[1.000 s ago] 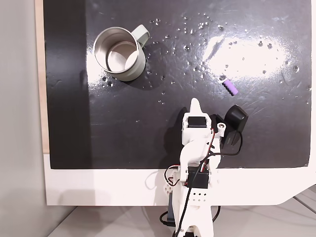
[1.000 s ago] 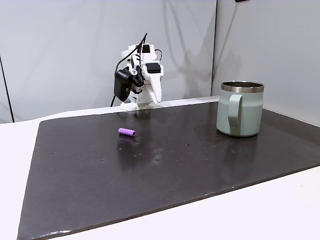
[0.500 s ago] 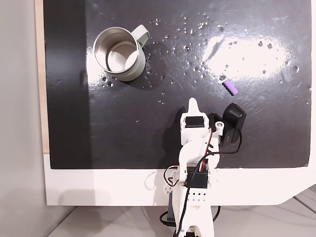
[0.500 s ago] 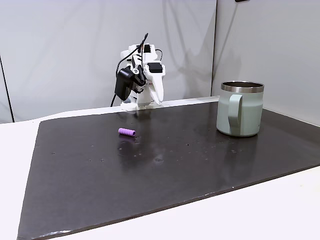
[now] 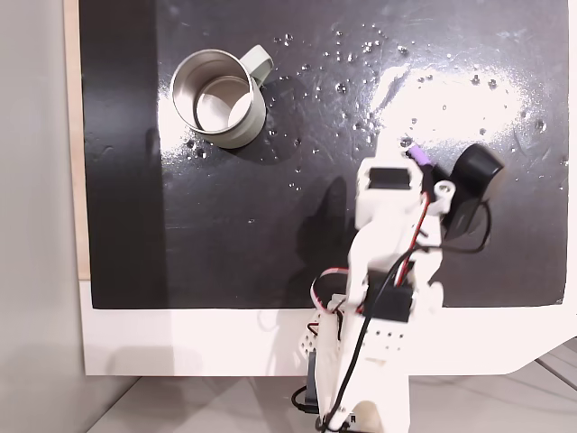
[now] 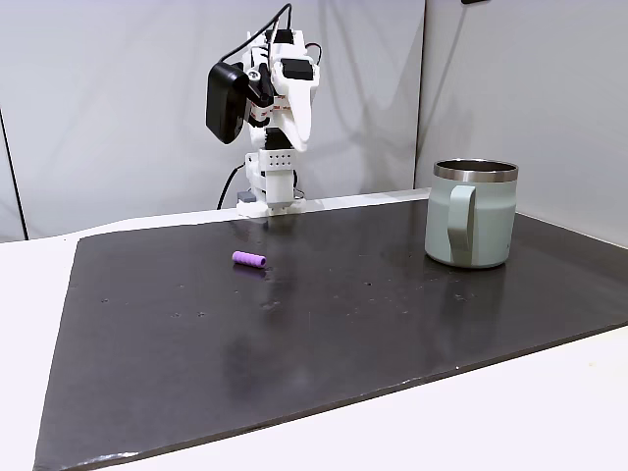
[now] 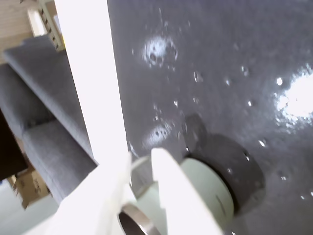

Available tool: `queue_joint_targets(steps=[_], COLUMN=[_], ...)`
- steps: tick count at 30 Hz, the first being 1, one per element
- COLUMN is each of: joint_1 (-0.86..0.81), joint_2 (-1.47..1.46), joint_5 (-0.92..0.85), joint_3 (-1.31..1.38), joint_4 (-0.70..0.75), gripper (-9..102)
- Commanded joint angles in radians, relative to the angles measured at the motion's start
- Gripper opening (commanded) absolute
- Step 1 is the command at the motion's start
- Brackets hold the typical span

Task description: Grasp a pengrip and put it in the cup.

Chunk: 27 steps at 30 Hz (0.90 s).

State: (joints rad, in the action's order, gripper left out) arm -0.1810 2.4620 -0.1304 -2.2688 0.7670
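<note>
The purple pengrip (image 6: 248, 259) lies on the black mat, left of centre in a fixed view. From above, its end (image 5: 416, 157) peeks out beside the raised white arm (image 5: 388, 234), which covers the rest. The grey-green cup (image 5: 218, 97) stands upright at the mat's far left; from the side it shows its handle (image 6: 471, 226). My gripper (image 6: 302, 132) hangs high above the mat near the pengrip, tilted well off straight down. In the wrist view its white fingers (image 7: 142, 155) stand almost together with nothing between them, and the cup (image 7: 208, 193) shows beyond them.
The black camera block (image 5: 473, 171) juts out to the right of the arm. The black mat (image 6: 373, 324) is shiny, dotted with small specks, and bare between pengrip and cup. A white table border (image 5: 180, 343) runs along the arm's base.
The arm has lifted out of its folded pose and swung right in the view from above, now over the pengrip. Pengrip and cup have not moved.
</note>
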Motion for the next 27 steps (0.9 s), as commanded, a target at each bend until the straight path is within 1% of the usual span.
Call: queue_joint_targets(steps=[1,8,16,21,24,27], joint_1=[-0.049,-0.109,-0.133,-0.138,-0.15,-0.172], joint_2=[-0.178,-0.457,-0.759,-0.844,-0.874,-0.894], joint_5=[0.017,0.026,0.126,0.179,0.184,0.186], joint_3=[0.198,0.38,0.611,0.626,0.644,0.669], joint_4=[-0.011,-0.003,0.187,0.25,0.305,0.379], gripper=[0,0,0,0,2,9])
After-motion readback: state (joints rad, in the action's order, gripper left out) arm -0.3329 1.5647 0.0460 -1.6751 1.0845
